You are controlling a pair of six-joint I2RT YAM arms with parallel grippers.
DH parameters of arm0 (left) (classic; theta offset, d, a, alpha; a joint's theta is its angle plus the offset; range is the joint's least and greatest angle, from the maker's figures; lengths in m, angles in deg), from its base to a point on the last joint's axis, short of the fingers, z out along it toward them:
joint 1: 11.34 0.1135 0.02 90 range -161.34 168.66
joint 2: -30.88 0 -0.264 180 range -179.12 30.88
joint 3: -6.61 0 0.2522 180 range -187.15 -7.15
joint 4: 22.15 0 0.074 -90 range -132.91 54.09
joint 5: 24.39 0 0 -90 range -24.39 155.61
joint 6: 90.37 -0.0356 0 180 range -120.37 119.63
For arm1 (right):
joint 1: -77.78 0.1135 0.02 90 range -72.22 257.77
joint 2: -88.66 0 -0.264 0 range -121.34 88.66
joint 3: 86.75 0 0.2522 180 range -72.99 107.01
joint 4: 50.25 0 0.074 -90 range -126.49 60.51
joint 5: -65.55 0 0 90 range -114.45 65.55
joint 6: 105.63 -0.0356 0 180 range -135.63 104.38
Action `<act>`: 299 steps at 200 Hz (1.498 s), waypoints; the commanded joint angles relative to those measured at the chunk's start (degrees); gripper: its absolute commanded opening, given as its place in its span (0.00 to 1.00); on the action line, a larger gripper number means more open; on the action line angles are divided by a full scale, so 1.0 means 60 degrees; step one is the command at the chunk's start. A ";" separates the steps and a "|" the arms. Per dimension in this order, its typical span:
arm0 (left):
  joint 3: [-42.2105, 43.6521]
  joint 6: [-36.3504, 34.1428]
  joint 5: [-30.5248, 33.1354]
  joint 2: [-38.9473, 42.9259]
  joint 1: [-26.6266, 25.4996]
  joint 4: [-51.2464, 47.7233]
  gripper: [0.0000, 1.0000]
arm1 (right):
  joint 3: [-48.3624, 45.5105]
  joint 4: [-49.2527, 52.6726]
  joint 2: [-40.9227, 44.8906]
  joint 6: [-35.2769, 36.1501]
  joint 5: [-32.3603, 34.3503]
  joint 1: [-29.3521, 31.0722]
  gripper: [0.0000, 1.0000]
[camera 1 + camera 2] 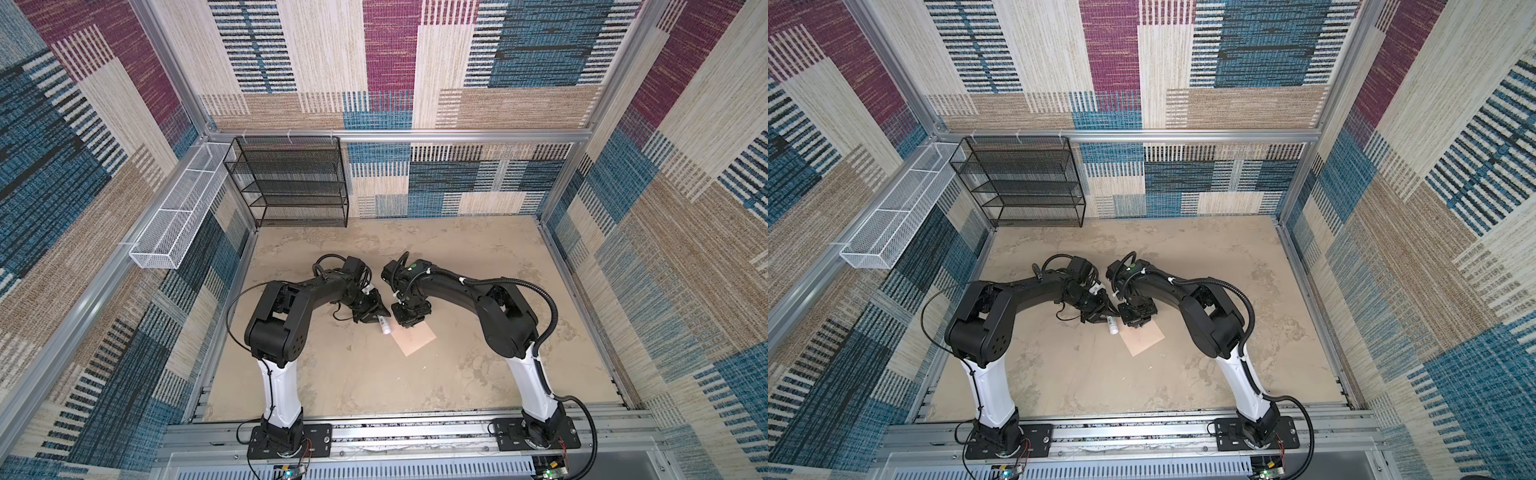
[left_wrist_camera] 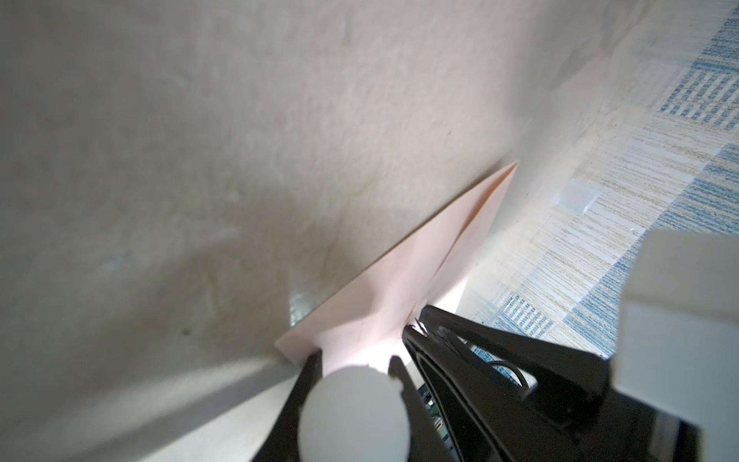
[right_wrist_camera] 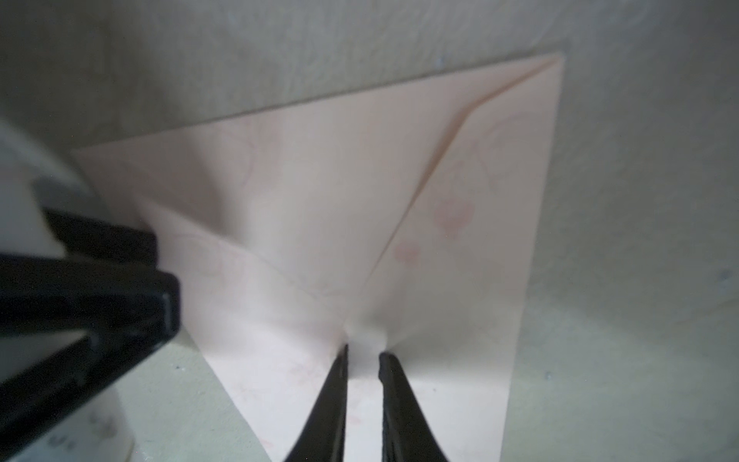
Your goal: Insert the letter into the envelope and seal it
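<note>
Envelope (image 1: 415,338) | laid flat on table (image 1: 332,374), flap (image 3: 312,200) folded down, letter not seen, judged inside | right gripper (image 3: 362,356) jaws slightly parted, tips set on flap | left gripper (image 2: 356,360) clamped on white tube (image 2: 354,412) | sealing judged unfinished

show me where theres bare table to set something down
Bare table: between the envelope and the arm bases, along the right wall, and at the back right of the black mesh shelf. Crowded in the middle: the left hand with its white tube and the right hand meet at the envelope.
</note>
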 commanded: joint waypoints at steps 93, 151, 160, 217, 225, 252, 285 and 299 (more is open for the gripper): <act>-0.0341 -0.0369 -0.0006 -0.0032 0.0013 -0.0428 0.00 | 0.2317 0.1348 0.0907 0.0158 0.1385 -0.0016 0.45; -0.0775 -0.0611 -0.0395 0.0343 0.0009 -0.0533 0.00 | 0.1444 0.0432 0.2617 0.0350 0.1865 -0.0455 0.48; -0.0862 -0.0655 -0.0427 0.0454 0.0005 -0.0590 0.00 | 0.1052 -0.0003 0.2977 0.0379 0.1759 -0.0561 0.48; -0.1520 -0.1112 -0.0383 0.1661 0.0005 -0.1060 0.00 | -0.2575 -0.4587 0.6136 0.1186 0.0036 -0.0984 0.49; -0.1611 -0.1129 -0.0348 0.1847 0.0005 -0.1037 0.00 | -0.3273 -0.5480 0.6714 0.1359 -0.0183 -0.1001 0.49; -0.1912 -0.1003 -0.0317 0.2470 0.0003 -0.0443 0.00 | -0.5242 -0.7568 0.8313 0.1763 -0.0671 -0.1077 0.51; -0.2418 -0.0670 -0.0208 0.2923 -0.0026 0.0420 0.00 | -0.6472 -0.8540 0.9421 0.1805 -0.0903 -0.1246 0.52; -0.2747 -0.0601 -0.0237 0.2945 -0.0075 0.0515 0.00 | -0.6677 -0.8617 0.9622 0.1692 -0.1132 -0.1341 0.52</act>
